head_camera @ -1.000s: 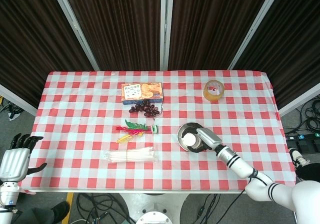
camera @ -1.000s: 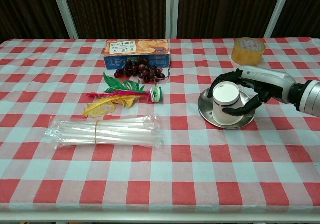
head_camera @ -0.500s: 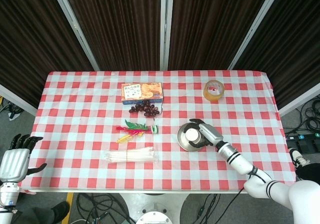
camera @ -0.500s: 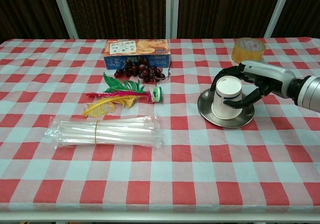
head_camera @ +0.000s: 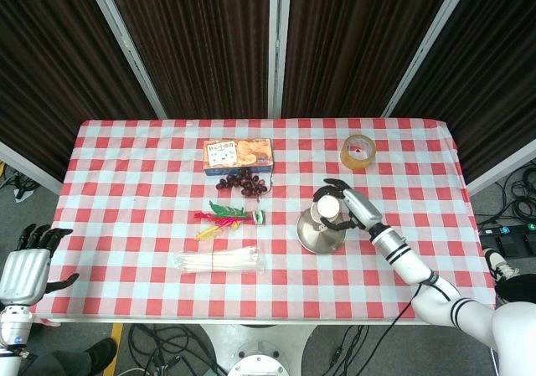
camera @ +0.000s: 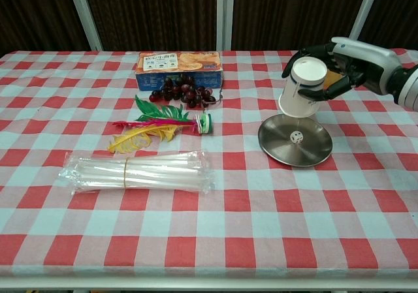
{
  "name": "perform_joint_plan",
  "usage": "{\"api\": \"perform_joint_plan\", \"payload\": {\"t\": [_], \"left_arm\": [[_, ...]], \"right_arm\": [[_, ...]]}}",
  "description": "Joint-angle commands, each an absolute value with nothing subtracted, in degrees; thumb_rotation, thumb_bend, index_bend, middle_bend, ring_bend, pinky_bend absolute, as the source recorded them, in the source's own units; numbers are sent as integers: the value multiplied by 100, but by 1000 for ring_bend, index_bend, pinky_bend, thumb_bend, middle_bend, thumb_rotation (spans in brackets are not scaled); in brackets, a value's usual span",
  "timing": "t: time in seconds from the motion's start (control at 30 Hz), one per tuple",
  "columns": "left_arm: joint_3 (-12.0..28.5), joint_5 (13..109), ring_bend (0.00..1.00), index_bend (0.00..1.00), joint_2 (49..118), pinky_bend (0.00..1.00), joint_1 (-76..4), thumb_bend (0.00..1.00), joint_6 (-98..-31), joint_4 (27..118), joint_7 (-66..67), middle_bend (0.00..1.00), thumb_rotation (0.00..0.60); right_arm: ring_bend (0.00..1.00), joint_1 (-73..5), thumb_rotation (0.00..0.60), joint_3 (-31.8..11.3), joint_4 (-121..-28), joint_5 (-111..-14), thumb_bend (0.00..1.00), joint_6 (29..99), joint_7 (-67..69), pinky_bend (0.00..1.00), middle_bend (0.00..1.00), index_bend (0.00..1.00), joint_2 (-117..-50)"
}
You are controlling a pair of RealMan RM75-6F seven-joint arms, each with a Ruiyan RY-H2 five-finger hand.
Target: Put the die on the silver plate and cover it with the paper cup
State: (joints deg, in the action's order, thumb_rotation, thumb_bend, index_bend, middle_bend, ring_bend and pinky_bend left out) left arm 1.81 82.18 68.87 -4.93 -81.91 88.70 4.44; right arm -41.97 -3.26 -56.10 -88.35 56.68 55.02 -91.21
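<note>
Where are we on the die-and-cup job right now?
Done: the die lies on the silver plate. In hand: the right hand holds the paper cup upside down, tilted, in the air above the plate's far edge. Left: lower the cup over the die and let go.

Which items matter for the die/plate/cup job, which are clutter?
Job: die on silver plate; paper cup held above it by right hand.
Clutter: cracker box, grapes, feathers, straws, tape roll.
</note>
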Motion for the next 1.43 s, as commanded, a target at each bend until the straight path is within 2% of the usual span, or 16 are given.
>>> {"api": "perform_joint_plan", "payload": {"t": [0.03, 0.33, 0.47, 0.57, 0.8, 0.93, 1.03, 1.13, 1.3, 1.43], "left_arm": [[180, 8217, 121, 234, 6887, 77, -492, 29, -8193, 8877, 450, 223, 600], [167, 8228, 120, 235, 6877, 77, -485, 30, -8201, 8915, 489, 223, 600], [167, 8218, 120, 234, 6862, 77, -485, 29, -8192, 8932, 500, 223, 600], [170, 8224, 120, 234, 6860, 77, -487, 29, -8199, 8935, 504, 223, 600], [181, 8277, 120, 235, 6867, 77, -502, 29, -8227, 8910, 465, 223, 600], [187, 8284, 121, 234, 6874, 77, -501, 30, -8243, 8880, 432, 223, 600], [190, 8307, 121, 234, 6895, 77, -521, 29, -8232, 8863, 430, 223, 600], [209, 8328, 120, 235, 6928, 77, -559, 29, -8214, 8843, 430, 223, 600], [225, 8381, 120, 235, 6986, 77, -618, 29, -8197, 8826, 482, 223, 600], [257, 8406, 120, 234, 7020, 77, -658, 29, -8210, 8866, 536, 223, 600]], "right_arm": [[52, -4293, 600, -552, -5416, -8467, 339, 5307, 5289, 11, 255, 451, -9078], [18, -4416, 600, -673, -4572, -8003, 338, 4473, 5012, 11, 187, 244, -9506], [0, -4411, 600, -618, -4536, -8072, 339, 4402, 5013, 9, 146, 76, -9506], [0, -4355, 600, -621, -4666, -8122, 339, 4543, 4972, 1, 114, 5, -9390], [0, -3975, 600, -659, -5614, -8195, 339, 5321, 4319, 0, 72, 0, -8663], [0, -3432, 600, -608, -6517, -8184, 337, 6231, 2899, 9, 105, 2, -8044], [9, -2941, 600, -513, -7273, -8068, 337, 6862, 1612, 84, 172, 103, -7578], [74, -2417, 600, -434, -8009, -7918, 338, 7515, 692, 135, 246, 211, -7177], [83, -1639, 600, -154, -8879, -7983, 338, 8343, 248, 137, 256, 229, -6704], [82, -1241, 600, 52, -9188, -8174, 339, 8717, 116, 139, 254, 228, -6575]]}}
